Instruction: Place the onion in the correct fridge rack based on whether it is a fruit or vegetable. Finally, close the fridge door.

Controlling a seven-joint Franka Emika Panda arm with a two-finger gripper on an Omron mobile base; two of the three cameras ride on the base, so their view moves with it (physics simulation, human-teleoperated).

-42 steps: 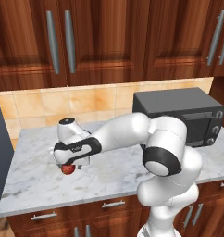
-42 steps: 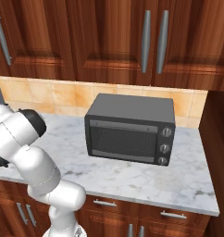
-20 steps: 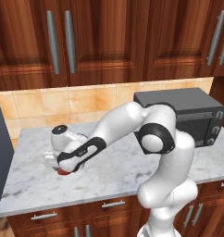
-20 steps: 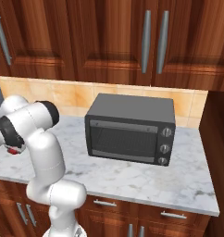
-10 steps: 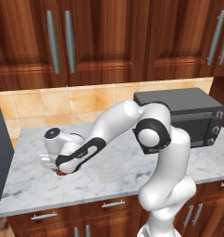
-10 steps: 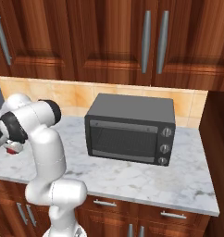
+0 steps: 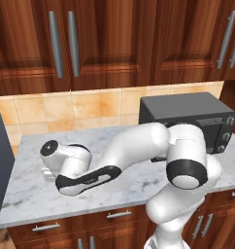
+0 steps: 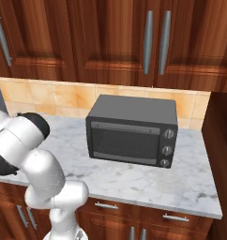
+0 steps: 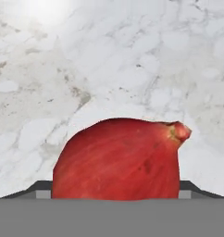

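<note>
Hand [image 9: 116, 196] low over the white-grey marble table [image 9: 109, 69], fingers mostly hidden behind one round red-maroon onion [image 9: 118, 162] that sits between them; only dark slivers of the fingertips [image 9: 37, 189] flank it, so they look closed on it. Onion's long axis lies sideways in the hand view, pointed tip toward the right. One dark grey toaster oven [image 7: 190, 121] stands at the table's right, well apart. No readable writing.

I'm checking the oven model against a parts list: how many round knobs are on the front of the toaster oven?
3. The knobs sit in a vertical column at the right end of the toaster oven front: top, middle, bottom. The left base view shows its front only partly, behind the arm.
</note>
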